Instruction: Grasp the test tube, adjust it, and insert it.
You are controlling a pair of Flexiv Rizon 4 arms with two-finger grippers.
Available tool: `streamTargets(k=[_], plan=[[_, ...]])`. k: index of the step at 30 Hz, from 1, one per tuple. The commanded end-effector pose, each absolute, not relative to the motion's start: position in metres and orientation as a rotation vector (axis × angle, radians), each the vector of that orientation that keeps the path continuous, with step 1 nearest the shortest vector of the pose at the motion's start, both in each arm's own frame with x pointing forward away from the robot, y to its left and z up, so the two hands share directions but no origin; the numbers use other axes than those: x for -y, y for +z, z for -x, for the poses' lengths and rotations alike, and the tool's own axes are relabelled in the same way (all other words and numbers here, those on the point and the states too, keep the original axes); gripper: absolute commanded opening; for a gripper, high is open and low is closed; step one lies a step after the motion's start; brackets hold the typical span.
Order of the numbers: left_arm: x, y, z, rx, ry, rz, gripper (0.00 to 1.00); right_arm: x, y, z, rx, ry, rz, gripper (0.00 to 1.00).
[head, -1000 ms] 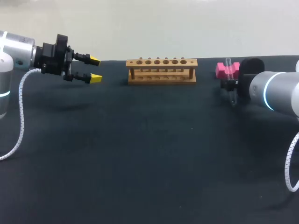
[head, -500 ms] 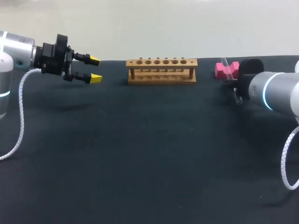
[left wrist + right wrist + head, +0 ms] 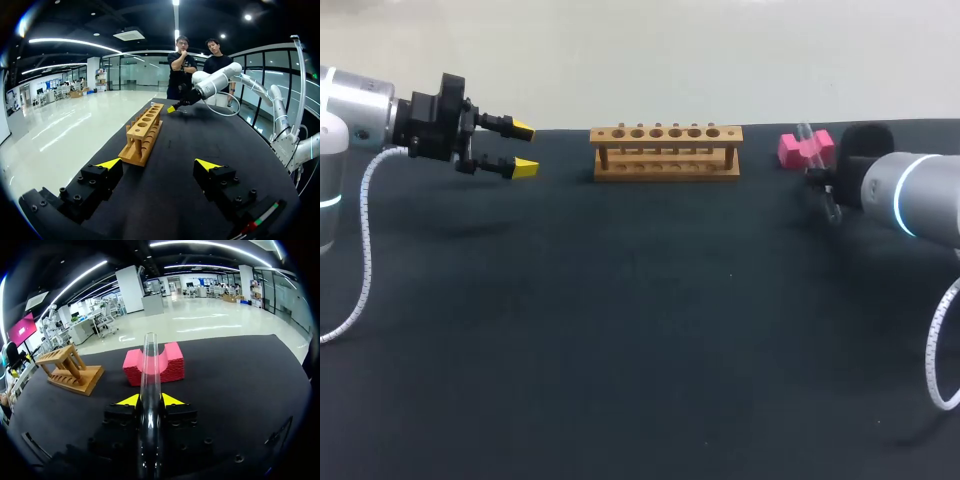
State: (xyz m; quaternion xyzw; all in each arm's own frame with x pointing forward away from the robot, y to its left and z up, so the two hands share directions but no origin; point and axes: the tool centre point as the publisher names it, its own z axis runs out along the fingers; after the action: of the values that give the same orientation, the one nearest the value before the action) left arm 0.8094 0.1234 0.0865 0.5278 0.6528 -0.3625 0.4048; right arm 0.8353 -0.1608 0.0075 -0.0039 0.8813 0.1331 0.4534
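A clear glass test tube [image 3: 150,365] sits between the yellow tips of my right gripper [image 3: 149,401], which is shut on it. The tube points out ahead of the fingers toward a pink foam block [image 3: 172,362]. In the head view the tube [image 3: 805,136] slants just above the pink block [image 3: 790,148] at the table's far right, with the right gripper [image 3: 823,180] on it. The wooden rack [image 3: 666,152] with a row of holes stands at the far middle. My left gripper [image 3: 520,148] hovers open at the far left, with nothing between its fingers [image 3: 111,163].
The black table [image 3: 640,330] stretches wide between the arms. The rack [image 3: 144,132] lies ahead of the left gripper, a little to one side. My left arm's white cable [image 3: 365,240] hangs down at the left edge.
My right gripper's fingers have closed on the test tube. The tube has tilted. The left arm has not moved.
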Motion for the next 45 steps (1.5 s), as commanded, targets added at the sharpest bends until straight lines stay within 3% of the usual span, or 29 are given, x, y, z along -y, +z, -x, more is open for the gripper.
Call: streamTargets(k=[1, 18, 45], plan=[[-0.124, 0.086, -0.809, -1.645, -0.914, -1.332, 1.0, 0.161, 0.022, -0.814, -2.053, 0.276, -0.057, 0.0], [-0.124, 0.086, -0.809, -1.645, -0.914, -1.332, 1.0, 0.131, 0.082, -0.771, -2.104, 0.133, -0.124, 0.0], [-0.124, 0.086, -0.809, -1.645, -0.914, -1.332, 1.0, 0.006, 0.103, -0.762, -2.197, 0.134, -0.108, 0.0]])
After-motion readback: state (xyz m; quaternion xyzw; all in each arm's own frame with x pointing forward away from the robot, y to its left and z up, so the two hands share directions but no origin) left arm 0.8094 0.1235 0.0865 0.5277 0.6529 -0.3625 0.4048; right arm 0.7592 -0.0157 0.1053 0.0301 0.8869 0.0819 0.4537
